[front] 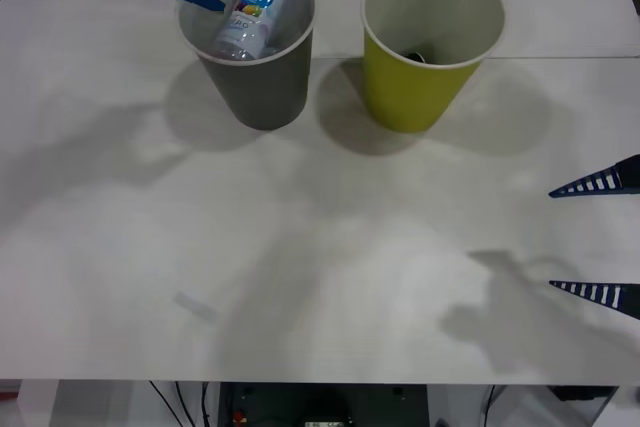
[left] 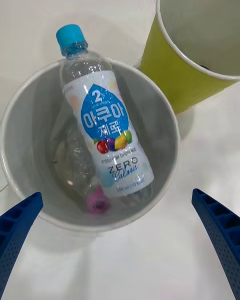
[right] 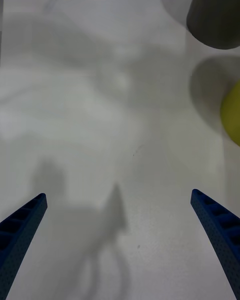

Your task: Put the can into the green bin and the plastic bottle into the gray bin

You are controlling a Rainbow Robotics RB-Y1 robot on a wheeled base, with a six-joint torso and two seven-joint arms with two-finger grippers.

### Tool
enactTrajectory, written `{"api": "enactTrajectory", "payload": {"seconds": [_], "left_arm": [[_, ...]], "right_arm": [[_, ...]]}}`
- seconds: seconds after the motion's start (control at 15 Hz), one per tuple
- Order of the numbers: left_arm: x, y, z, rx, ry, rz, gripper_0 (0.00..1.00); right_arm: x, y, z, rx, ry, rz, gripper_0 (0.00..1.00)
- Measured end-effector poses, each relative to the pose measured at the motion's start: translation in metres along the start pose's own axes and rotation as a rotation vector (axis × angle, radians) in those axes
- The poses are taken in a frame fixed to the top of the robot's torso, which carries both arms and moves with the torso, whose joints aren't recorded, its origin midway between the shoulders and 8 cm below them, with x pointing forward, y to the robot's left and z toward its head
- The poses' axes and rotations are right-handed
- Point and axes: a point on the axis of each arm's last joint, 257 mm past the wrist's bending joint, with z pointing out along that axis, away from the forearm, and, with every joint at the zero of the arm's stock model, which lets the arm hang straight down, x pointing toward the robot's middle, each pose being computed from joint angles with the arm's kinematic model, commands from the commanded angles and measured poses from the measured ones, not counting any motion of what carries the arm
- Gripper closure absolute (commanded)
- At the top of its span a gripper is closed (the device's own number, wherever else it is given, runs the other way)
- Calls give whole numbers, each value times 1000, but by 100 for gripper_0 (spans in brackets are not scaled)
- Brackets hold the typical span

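plastic bottle [left: 106, 130] lies tilted inside the gray bin [front: 258, 82], cap end resting over the rim. a second clear bottle with a pink cap [left: 85, 175] lies beneath it. green bin [front: 425, 67] stands just beside, upright on the table [front: 300, 267]. left gripper [left: 120, 240] above the gray bin, jaws wide, holding nothing. right gripper [front: 600, 239] at the table's right side, jaws wide.

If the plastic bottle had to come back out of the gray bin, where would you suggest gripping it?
I'd grip the plastic bottle at its neck, just below the blue cap, coming from above. It leans in the gray bin with the cap poking over the rim, while the bin walls hem in its body.
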Motion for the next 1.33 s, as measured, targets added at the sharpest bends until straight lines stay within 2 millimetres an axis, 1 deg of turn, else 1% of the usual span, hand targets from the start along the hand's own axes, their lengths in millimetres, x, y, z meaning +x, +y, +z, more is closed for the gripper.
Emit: {"api": "enactTrajectory", "payload": {"seconds": [0.2, 0.4, 0.53, 0.73, 0.87, 1.2, 1.33], "left_arm": [[24, 2, -19, 23, -22, 26, 0], [54, 2, -35, 33, -61, 25, 0], [77, 0, -42, 12, -75, 47, 0], [115, -3, -52, -20, -79, 147, 0], [141, -4, -57, -22, -76, 216, 0], [195, -8, -58, -2, -74, 389, 0], [217, -15, -59, 13, -71, 453, 0]], "right_arm": [[0, 0, 0, 0, 0, 0, 0], [0, 0, 0, 0, 0, 0, 0], [0, 0, 0, 0, 0, 0, 0], [0, 0, 0, 0, 0, 0, 0], [0, 0, 0, 0, 0, 0, 0], [0, 0, 0, 0, 0, 0, 0], [0, 0, 0, 0, 0, 0, 0]]}}
